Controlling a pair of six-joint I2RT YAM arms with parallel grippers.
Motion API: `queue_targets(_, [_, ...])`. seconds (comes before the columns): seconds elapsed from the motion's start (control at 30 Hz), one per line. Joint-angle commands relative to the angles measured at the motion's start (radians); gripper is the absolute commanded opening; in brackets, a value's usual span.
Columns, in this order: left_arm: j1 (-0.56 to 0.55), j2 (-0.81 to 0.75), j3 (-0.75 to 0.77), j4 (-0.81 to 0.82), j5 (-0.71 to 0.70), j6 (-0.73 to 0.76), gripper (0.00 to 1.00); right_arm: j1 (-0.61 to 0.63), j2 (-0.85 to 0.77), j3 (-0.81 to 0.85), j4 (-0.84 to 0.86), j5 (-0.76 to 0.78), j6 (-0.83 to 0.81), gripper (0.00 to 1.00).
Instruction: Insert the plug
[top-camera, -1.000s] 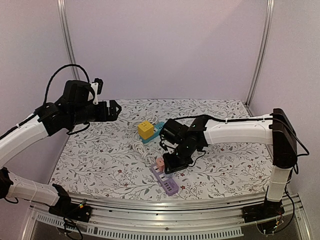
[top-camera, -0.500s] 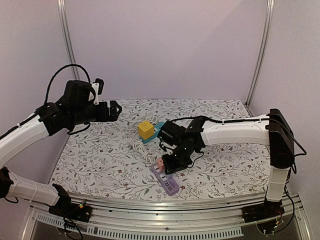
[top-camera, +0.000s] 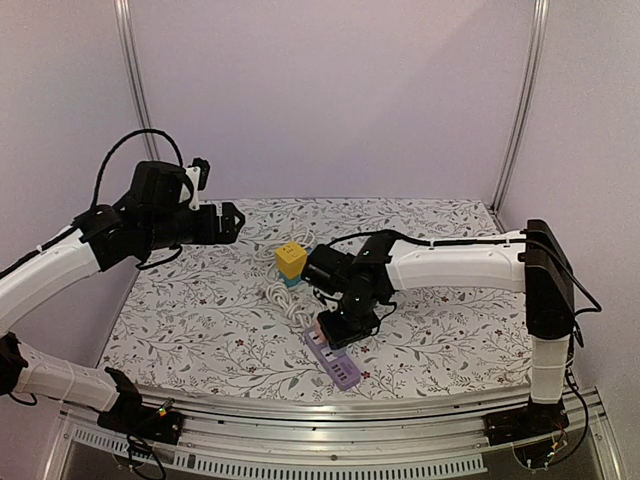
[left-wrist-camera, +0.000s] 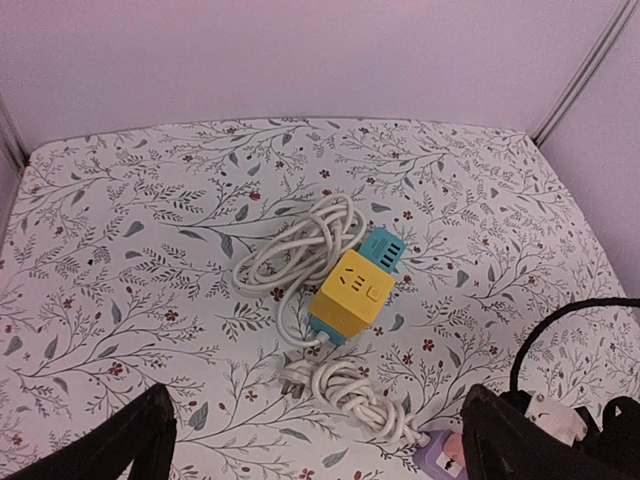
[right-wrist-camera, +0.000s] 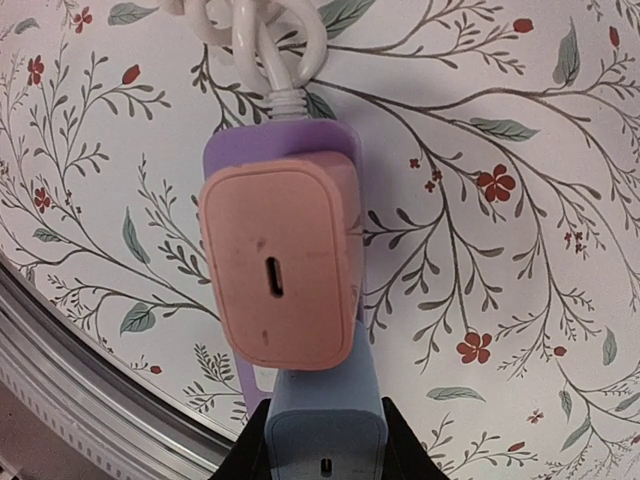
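Note:
My right gripper (right-wrist-camera: 325, 452) is shut on a light blue plug (right-wrist-camera: 325, 435), its dark fingers (right-wrist-camera: 250, 462) on both sides of it. The blue plug stands over the purple power strip (right-wrist-camera: 282, 147), right beside a pink plug (right-wrist-camera: 278, 270) that sits in the strip. Its prongs are hidden, so I cannot tell whether they are in a socket. From above, the right gripper (top-camera: 335, 328) covers the far end of the purple strip (top-camera: 340, 368). My left gripper (left-wrist-camera: 320, 450) hangs open high at the left (top-camera: 232, 220), holding nothing.
A yellow cube socket (left-wrist-camera: 350, 292) on a teal strip (left-wrist-camera: 385, 248) lies mid-table with its coiled white cable (left-wrist-camera: 300, 240). A bundled white cord (left-wrist-camera: 365, 400) with a loose white plug (left-wrist-camera: 293, 377) runs to the purple strip (left-wrist-camera: 440, 460). The metal front rail (top-camera: 330, 410) lies close in front of the strip.
The right gripper has turned slightly in place with the blue plug, now covering the pink plug from above. The left arm has stayed still and open.

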Motion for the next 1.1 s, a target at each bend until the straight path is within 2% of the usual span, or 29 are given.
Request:
queue_targets(0.0, [0.004, 0.013, 0.000, 0.010, 0.003, 0.019, 0.99, 0.011, 0.065, 0.012, -0.069, 0.060, -0.003, 0.00])
queue_targets(0.73, [0.004, 0.060, 0.034, 0.011, 0.003, 0.047, 0.99, 0.012, 0.146, -0.033, -0.054, 0.063, 0.005, 0.00])
queue_targets(1.07, [0.004, 0.068, 0.042, 0.003, -0.006, 0.054, 1.00, 0.021, 0.203, 0.002, -0.115, 0.102, 0.020, 0.00])
